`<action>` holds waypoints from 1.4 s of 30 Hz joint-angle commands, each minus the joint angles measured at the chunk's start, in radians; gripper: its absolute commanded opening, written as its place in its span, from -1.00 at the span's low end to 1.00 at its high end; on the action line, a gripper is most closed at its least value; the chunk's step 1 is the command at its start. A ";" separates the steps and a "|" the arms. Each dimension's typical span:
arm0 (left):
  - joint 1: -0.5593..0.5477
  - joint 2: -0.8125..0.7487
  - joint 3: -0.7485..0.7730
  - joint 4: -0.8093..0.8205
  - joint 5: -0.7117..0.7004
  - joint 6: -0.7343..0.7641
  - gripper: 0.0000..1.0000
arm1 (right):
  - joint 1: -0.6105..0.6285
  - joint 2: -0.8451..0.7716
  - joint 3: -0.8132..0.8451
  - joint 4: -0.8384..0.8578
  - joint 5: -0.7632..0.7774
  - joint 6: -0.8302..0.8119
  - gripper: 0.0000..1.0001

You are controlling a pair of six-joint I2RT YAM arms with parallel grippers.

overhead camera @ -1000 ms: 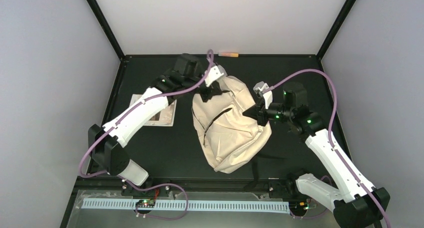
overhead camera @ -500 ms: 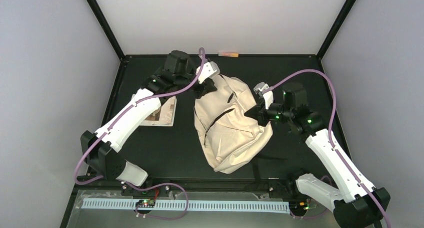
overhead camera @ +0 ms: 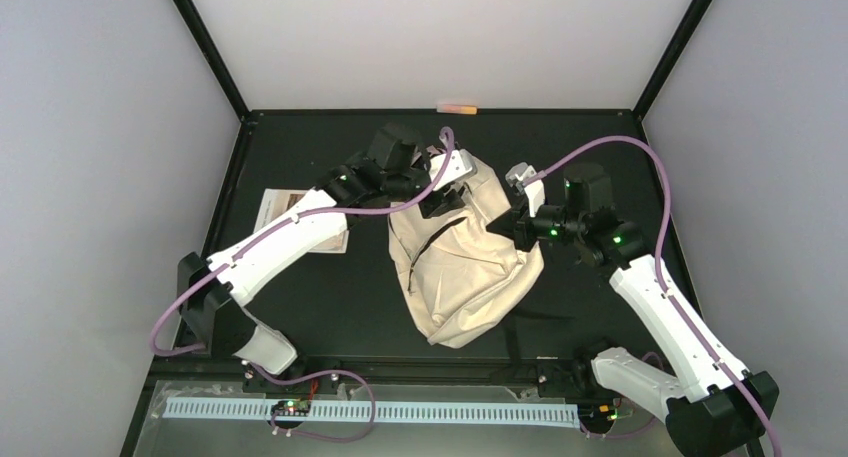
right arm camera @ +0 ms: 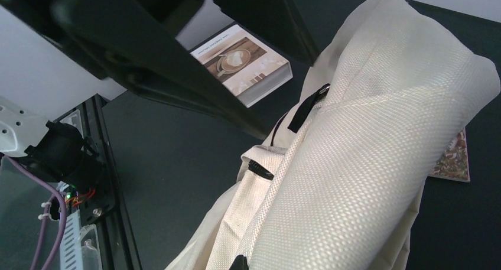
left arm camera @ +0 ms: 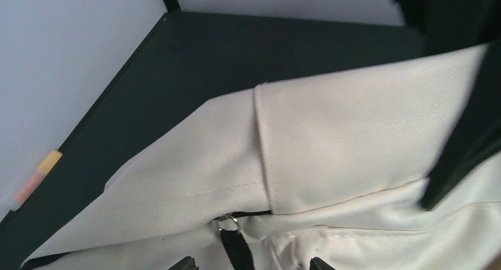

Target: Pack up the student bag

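The student bag (overhead camera: 462, 267) is a cream fabric backpack lying in the middle of the black table, top end toward the back. My left gripper (overhead camera: 441, 193) hovers at the bag's top. In the left wrist view (left arm camera: 249, 264) its jaws stand apart, with a black zipper pull (left arm camera: 235, 249) and its metal ring between them, not pinched. My right gripper (overhead camera: 516, 223) is at the bag's upper right edge. In the right wrist view (right arm camera: 248, 264) the bag's fabric (right arm camera: 366, 163) is bunched up over the jaws, and only one fingertip (right arm camera: 239, 262) shows.
A book with a coffee-cup cover (overhead camera: 310, 227) lies left of the bag, partly under my left arm, and shows in the right wrist view (right arm camera: 242, 60). A patterned card (right arm camera: 452, 160) lies by the bag. An orange-pink marker (overhead camera: 458, 108) lies at the back edge.
My left gripper swung out to the back left, then came back right and down onto the bag's top. The bag's top shifted slightly. My right gripper stayed at the bag's right edge.
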 commanded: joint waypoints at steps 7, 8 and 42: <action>-0.040 0.098 0.022 0.043 -0.156 0.019 -0.10 | 0.006 -0.007 0.040 0.035 -0.053 0.005 -0.98; -0.041 0.104 0.027 0.052 -0.181 0.018 -0.20 | 0.006 -0.004 0.040 0.035 -0.057 0.006 -0.98; 0.240 0.123 0.120 -0.088 -0.197 0.108 -0.97 | 0.006 -0.086 0.016 -0.050 -0.015 -0.057 -0.84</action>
